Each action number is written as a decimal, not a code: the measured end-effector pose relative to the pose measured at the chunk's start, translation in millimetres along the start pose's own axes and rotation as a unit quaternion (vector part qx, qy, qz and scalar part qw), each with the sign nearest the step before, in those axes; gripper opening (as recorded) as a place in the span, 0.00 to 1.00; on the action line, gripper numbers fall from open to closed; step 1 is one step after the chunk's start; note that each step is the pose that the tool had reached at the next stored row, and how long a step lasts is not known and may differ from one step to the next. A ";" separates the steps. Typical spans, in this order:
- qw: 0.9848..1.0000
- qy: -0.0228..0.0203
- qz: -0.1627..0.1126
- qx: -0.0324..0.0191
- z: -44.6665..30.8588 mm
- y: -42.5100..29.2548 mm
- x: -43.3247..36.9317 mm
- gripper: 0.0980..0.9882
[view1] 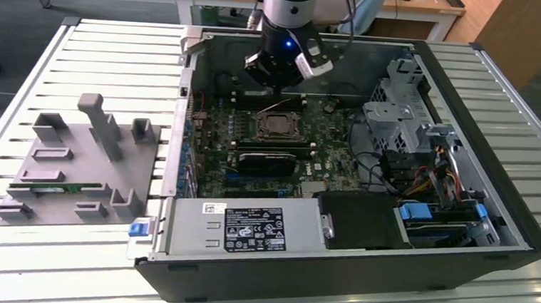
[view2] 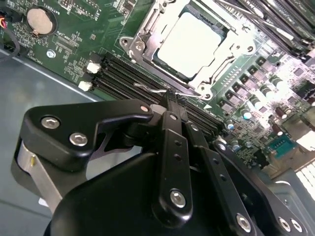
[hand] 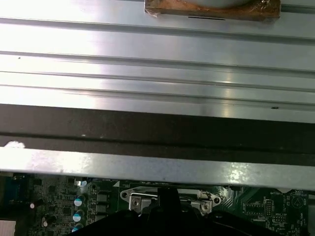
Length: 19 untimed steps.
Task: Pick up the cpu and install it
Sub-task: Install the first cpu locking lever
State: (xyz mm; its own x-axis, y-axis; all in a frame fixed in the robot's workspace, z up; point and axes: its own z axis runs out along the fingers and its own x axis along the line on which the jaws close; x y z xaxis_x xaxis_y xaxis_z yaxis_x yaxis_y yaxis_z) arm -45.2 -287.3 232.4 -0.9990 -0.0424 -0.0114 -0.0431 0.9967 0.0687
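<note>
1. cpu (view2: pixel 189 43) – seated in the motherboard (view2: pixel 74 54) socket, silver top plate up, inside the open computer case (view1: pixel 495 210).
2. hand (view2: pixel 170 105) – fingers closed together, gripping nothing, tips just beside the socket's wire lever.
3. Grey holder block (view1: pixel 78 174) sits on the table (view1: pixel 28 70), well apart.

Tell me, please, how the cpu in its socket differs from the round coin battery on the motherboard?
In the second wrist view, the cpu is square with a pale, matte metal top; the coin battery is round and smaller. The cpu sits inside a metal socket frame, near the pincer; the coin battery lies farther off. Both lie flat on the green motherboard.
</note>
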 end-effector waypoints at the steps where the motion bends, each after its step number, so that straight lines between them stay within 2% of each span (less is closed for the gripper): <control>1: 1.000 0.000 0.000 0.000 0.6 0.0 -1.0 0.01; 11: 1.000 0.000 0.000 0.000 8.4 2.7 -8.4 0.01; 19: 1.000 0.000 0.000 0.000 16.0 2.4 -17.8 0.01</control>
State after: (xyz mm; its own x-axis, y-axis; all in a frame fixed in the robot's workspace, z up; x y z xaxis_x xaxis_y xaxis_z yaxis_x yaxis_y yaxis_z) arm -27.5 -283.1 216.8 -0.9990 -0.0423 -0.0111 -0.0430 0.9967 0.0686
